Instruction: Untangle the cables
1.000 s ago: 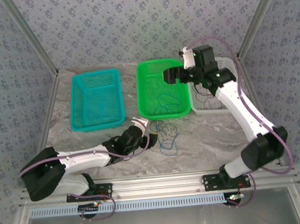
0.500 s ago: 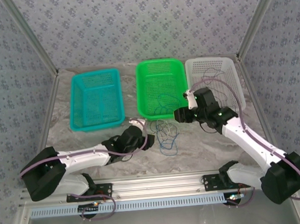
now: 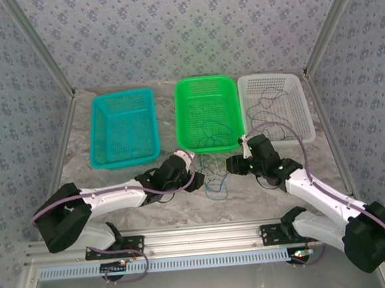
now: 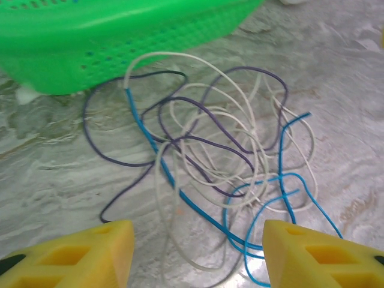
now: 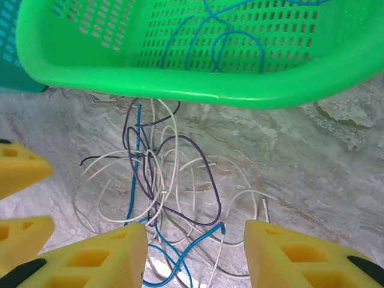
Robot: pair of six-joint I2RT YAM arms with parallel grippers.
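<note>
tangle of cables [image 3: 211, 172] lies on the grey veined, marble-look table top [image 3: 250, 199] just in front of the green basket's [image 3: 204, 83] near wall, its upper loops almost at the wall's foot. the strands are very thin, limp wires: blue, dark purple-black and pale off-white, looped over one another in loose curls, with the blue one trailing farthest from the basket. the green basket is glossy moulded plastic, rectangular with rounded corners and slotted perforations. a blue cable [image 3: 208, 136] is coiled on its floor. the teal basket [image 3: 120, 95] sits to its left and the white basket [image 3: 271, 78] to its right, both the same perforated make. a thin dark cable [image 3: 273, 104] squiggles inside the white one. the left gripper [image 4: 198, 252] is low at the tangle's left side, near the green basket's front left corner. its blocky yellow fingers [image 4: 90, 255] stand apart with nothing clamped, and blue and pale loops lie in the gap between them. cannot tell if they touch. the right gripper [image 5: 195, 252] is at the tangle's right side, off the basket's front right corner. its yellow fingers [image 5: 114, 255] are parted and empty, and the tangle [image 5: 162, 192] lies between the tips and the basket wall [image 5: 180, 81].
</note>
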